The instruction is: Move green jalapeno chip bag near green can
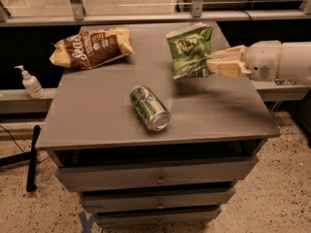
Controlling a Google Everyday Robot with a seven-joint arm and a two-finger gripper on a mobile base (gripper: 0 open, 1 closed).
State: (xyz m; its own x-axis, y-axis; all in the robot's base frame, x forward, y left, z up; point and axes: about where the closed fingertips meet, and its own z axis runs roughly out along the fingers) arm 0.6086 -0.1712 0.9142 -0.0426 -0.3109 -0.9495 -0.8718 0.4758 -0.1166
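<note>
The green jalapeno chip bag [188,49] hangs upright above the right rear of the grey cabinet top [97,115]. My gripper [215,66] reaches in from the right and is shut on the bag's right lower edge. The green can [149,108] lies on its side near the middle of the top, its shiny silver end pointing toward the front. The bag is behind and to the right of the can, a short gap apart.
A larger brown-and-yellow chip bag [90,46] lies at the back left of the top. A white pump bottle [30,82] stands on a ledge to the left. Drawers [158,178] are below the top. A black pole [32,157] leans on the floor at left.
</note>
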